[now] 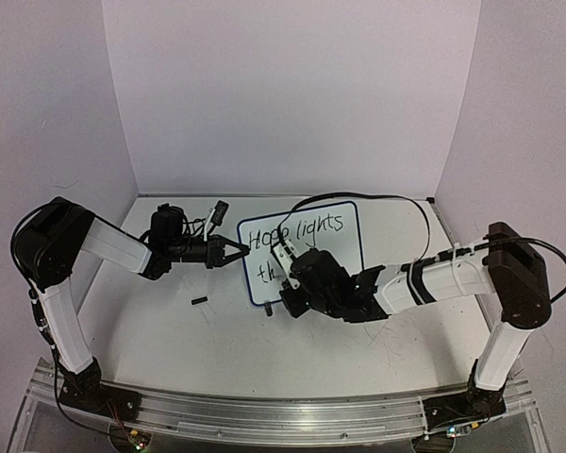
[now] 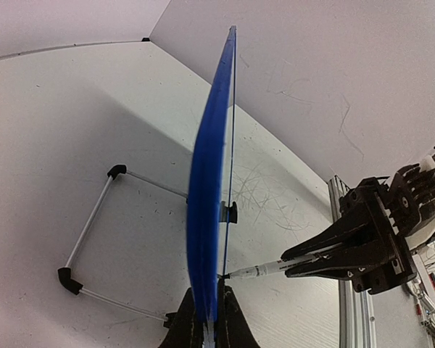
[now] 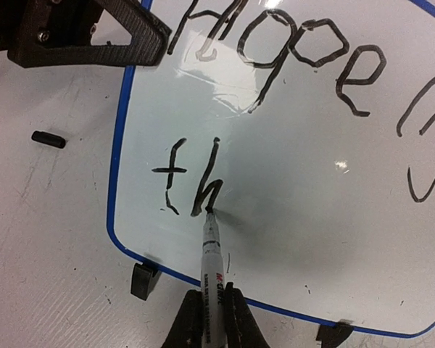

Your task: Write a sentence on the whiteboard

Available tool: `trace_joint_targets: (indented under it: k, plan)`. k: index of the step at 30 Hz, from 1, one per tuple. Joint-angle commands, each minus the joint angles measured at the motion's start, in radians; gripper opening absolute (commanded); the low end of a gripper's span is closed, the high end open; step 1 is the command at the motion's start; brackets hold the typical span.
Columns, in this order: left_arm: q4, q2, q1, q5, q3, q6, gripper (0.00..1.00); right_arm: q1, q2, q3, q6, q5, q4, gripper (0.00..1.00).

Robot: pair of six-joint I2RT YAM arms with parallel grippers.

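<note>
The whiteboard (image 1: 335,247), white with a thin blue rim, stands tilted mid-table and reads "Hope lights" with "th" below. In the right wrist view the board (image 3: 312,167) fills most of the frame. My right gripper (image 3: 212,319) is shut on a white marker (image 3: 212,264) whose tip touches the board at the foot of the "h". In the top view this gripper (image 1: 291,274) is at the board's lower left. My left gripper (image 1: 238,251) is shut on the board's left edge. In the left wrist view the board shows edge-on (image 2: 210,196), clamped between the fingers (image 2: 232,326), with the marker (image 2: 264,270) touching it.
A small black marker cap (image 1: 199,302) lies on the table left of the board, also in the right wrist view (image 3: 48,138). The board's wire stand (image 2: 94,225) with black feet sits behind it. A black cable (image 1: 377,197) arcs over the board's far side.
</note>
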Motion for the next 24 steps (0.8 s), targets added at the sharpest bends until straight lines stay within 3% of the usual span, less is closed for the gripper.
trace_joint_targets:
  k: [1, 8, 15, 24]
  plan:
    - [-0.090, 0.014, -0.017, -0.039, 0.011, 0.058, 0.00, -0.009, -0.029, -0.010, 0.024, 0.001, -0.046, 0.00]
    - [-0.092, 0.013, -0.017, -0.040, 0.011, 0.058, 0.00, -0.010, -0.204, -0.093, -0.010, 0.044, 0.061, 0.00]
    - [-0.092, 0.010, -0.020, -0.040, 0.010, 0.059, 0.00, -0.018, -0.108, -0.033, -0.043, -0.060, 0.050, 0.00]
    - [-0.093, 0.008, -0.020, -0.044, 0.008, 0.062, 0.00, -0.018, -0.054, 0.002, -0.049, -0.055, 0.052, 0.00]
